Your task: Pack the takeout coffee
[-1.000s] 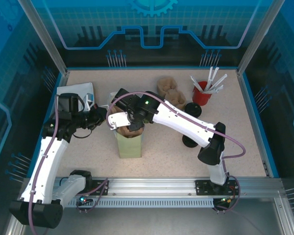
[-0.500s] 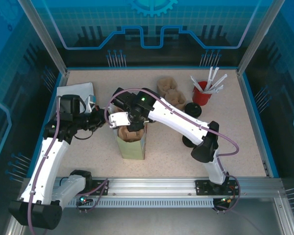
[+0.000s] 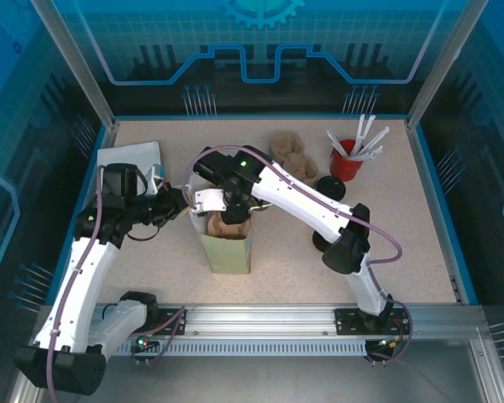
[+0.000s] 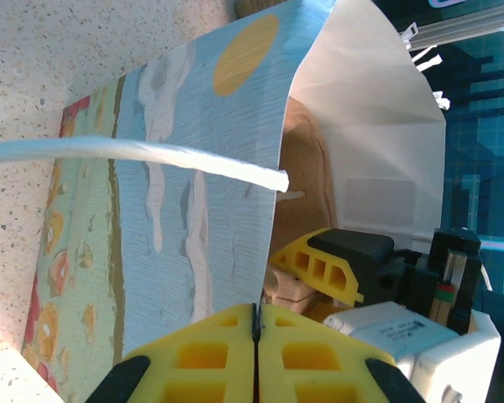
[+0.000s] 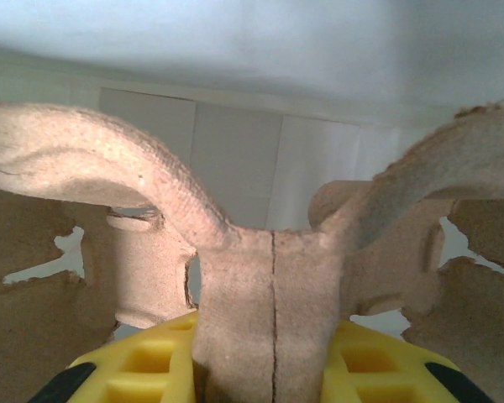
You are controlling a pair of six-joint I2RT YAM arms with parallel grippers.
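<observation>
**Carrier at the bag mouth, bag wall pinched open**

The right hand (image 5: 273, 369) is clamped on the central ridge of a moulded pulp carrier (image 5: 273, 277). Its yellow fingers squeeze the fold from both sides. The carrier hangs straight below this hand, inside the mouth of the paper bag (image 3: 227, 256), with the bag's white inner wall just behind it.

The left hand (image 4: 256, 336) has its fingers pressed together on the near edge of the bag wall. It holds that side out so the opening gapes, and the bag's white cord handle (image 4: 134, 155) arcs past it.

The bag stands upright on the table (image 3: 403, 252), its long axis vertical, so the way in is straight down. The right hand is above the opening and the left is at its left rim, so by my reading the right arm does the lowering and the left only steadies.

I cannot tell where the takeout coffee itself sits. The carrier's wells are hidden by the hand and the bag wall.

Farther out, at the far right of the table, are spare pulp carriers (image 3: 290, 155), black lids (image 3: 330, 186) and a red cup of sticks (image 3: 346, 159), well apart from the bag.
</observation>
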